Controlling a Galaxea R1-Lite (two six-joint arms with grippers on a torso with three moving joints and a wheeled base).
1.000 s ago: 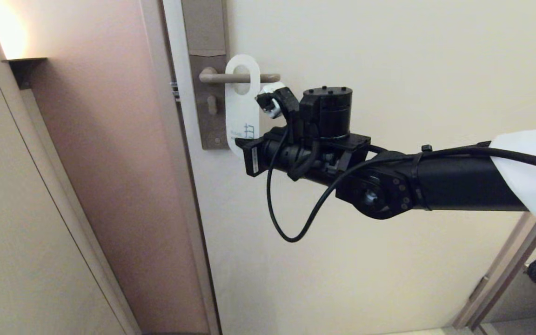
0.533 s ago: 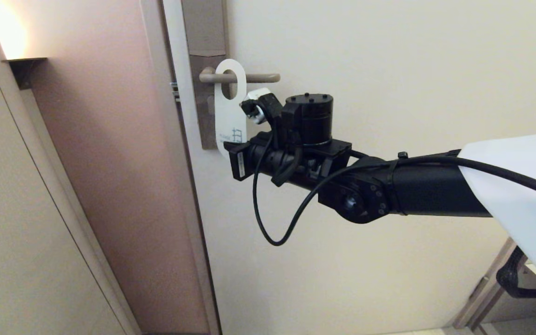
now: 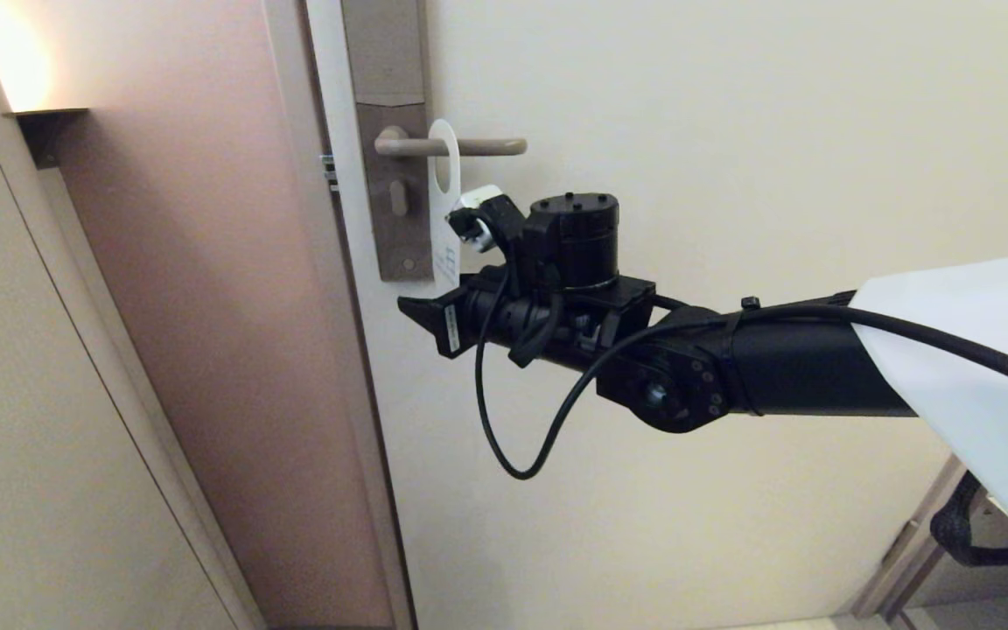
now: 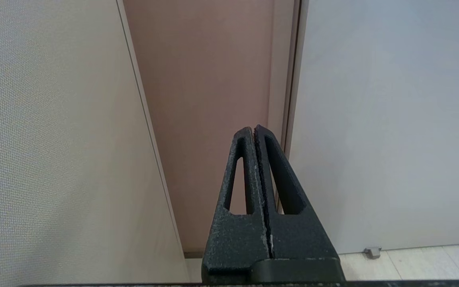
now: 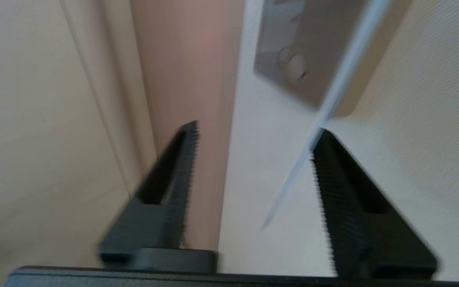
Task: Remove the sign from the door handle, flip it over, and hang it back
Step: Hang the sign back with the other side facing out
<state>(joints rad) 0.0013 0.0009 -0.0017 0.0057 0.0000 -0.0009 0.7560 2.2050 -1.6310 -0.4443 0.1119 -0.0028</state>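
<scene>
The sign (image 3: 444, 188) hangs edge-on from the door handle (image 3: 460, 147). The right pincer (image 5: 253, 159), at its 6 o'clock, is released, one finger touching the card. Closing carelessly could push the swinging card aside. The left pincer (image 4: 254, 133) is clenched, idle.

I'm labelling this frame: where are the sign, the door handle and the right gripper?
sign (image 3: 445, 166), head view, edge-on strip by its hole.
door handle (image 3: 486, 146), head view, lever's free end.
right gripper (image 5: 253, 159), right wrist view, gap between open fingers.
</scene>
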